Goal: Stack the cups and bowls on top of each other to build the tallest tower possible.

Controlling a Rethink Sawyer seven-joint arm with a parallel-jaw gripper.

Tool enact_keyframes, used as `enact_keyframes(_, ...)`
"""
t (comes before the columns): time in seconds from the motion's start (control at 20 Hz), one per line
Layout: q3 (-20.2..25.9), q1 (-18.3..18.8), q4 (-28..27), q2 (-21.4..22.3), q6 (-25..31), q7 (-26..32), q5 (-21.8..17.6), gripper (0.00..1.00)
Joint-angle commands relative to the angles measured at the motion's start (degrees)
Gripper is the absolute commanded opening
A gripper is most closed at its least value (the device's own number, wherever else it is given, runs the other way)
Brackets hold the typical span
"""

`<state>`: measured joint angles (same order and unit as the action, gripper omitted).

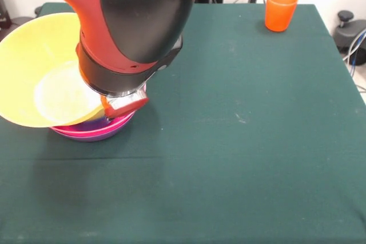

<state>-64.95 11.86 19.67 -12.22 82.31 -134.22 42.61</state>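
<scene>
A large yellow bowl [40, 72] hangs steeply tilted at the left, its inside facing the camera. Its lower right rim meets my gripper [112, 108], which is shut on that rim; the arm's black and red wrist hides most of the fingers. Right under the bowl and gripper lies the tower [94, 131], of which only a pink rim over a purple bowl shows. The yellow bowl's lower edge overlaps this pile; I cannot tell whether they touch. An orange cup [280, 10] stands upright, alone, at the far right of the table.
The dark green table [240, 141] stretches out right of the pile and in front of it. The bulky arm covers the table's far left part. Cables and a grey stand show past the right edge.
</scene>
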Motion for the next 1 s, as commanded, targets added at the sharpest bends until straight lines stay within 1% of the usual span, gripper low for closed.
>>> enact_keyframes(0.05,5.3,-1.88,5.14,0.57,3.47,-5.25,-2.82,1.0)
enact_keyframes(0.35,5.84,-1.65,5.35,0.99,2.96,-4.87,-2.71,1.0)
enact_keyframes(0.45,7.43,-2.31,7.48,1.66,-0.22,-5.53,-2.74,1.0)
enact_keyframes(0.5,8.71,-2.81,9.4,2.37,-1.95,-5.96,-2.67,1.0)
enact_keyframes(0.55,9.3,-2.93,10.19,2.73,-2.49,-5.86,-2.69,1.0)
enact_keyframes(0.6,10.37,-3.02,11.47,3.52,-3.05,-4.73,-2.87,1.0)
enact_keyframes(0.9,13.09,-3.38,17.77,8.68,-3.76,-0.14,-4.69,1.0)
enact_keyframes(1.0,14.22,-3.8,21.85,11.43,-5.23,2.0,-5.83,1.0)
